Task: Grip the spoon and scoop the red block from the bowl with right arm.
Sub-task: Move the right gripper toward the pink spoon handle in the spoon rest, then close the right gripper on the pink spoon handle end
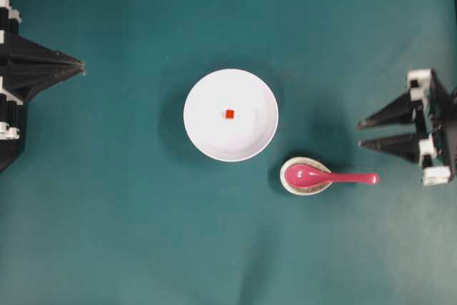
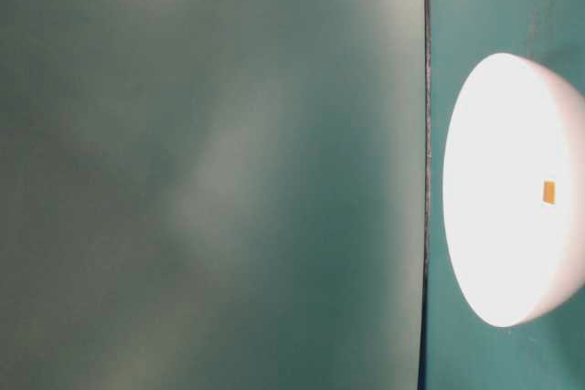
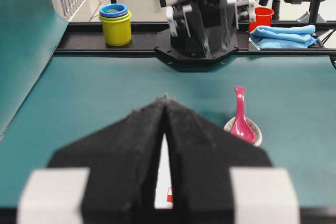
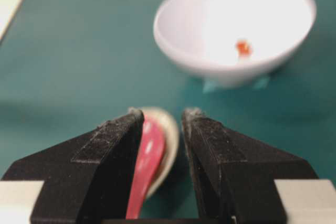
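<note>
The white bowl (image 1: 207,133) (image 4: 199,19) (image 2: 494,134) stands mid-table with the tiny red block (image 1: 229,113) (image 4: 242,48) (image 2: 548,192) at its centre. To its lower right the pink-red spoon (image 1: 335,176) (image 4: 147,161) (image 3: 240,114) lies with its scoop in a speckled oval rest (image 1: 307,191) (image 4: 170,129), its handle pointing right. My right gripper (image 1: 361,135) (image 4: 163,114) is open and empty, apart from the spoon and just beyond the handle's end. In the right wrist view the spoon shows between its fingers. My left gripper (image 1: 80,67) (image 3: 165,99) is shut at the far left, empty.
Teal cloth covers the table. Behind the right arm's base (image 3: 202,24) on the far rail stand stacked yellow and blue cups (image 3: 115,22), a red cup (image 3: 261,17) and a folded blue cloth (image 3: 283,35).
</note>
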Controlling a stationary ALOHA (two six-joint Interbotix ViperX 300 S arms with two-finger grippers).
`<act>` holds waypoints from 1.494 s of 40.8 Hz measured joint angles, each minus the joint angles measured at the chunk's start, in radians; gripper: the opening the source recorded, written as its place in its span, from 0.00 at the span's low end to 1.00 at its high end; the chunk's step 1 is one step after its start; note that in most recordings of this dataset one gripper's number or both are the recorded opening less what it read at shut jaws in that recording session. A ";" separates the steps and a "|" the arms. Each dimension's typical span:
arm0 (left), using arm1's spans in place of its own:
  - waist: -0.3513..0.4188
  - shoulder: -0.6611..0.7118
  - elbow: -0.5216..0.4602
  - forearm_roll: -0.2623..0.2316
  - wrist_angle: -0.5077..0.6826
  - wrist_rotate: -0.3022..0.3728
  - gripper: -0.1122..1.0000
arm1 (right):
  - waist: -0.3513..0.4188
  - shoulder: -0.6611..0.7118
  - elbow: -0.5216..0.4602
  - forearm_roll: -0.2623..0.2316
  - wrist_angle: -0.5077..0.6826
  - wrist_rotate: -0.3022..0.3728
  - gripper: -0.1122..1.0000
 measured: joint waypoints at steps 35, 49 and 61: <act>0.003 0.002 0.000 0.000 0.002 0.000 0.10 | 0.482 0.463 -0.011 0.495 -0.337 0.031 0.50; 0.005 0.003 0.000 0.000 0.003 -0.002 0.10 | 0.482 0.497 -0.015 0.499 -0.322 0.031 0.50; 0.005 0.003 0.000 0.000 0.003 -0.002 0.10 | 0.482 0.517 -0.017 0.499 -0.310 0.031 0.50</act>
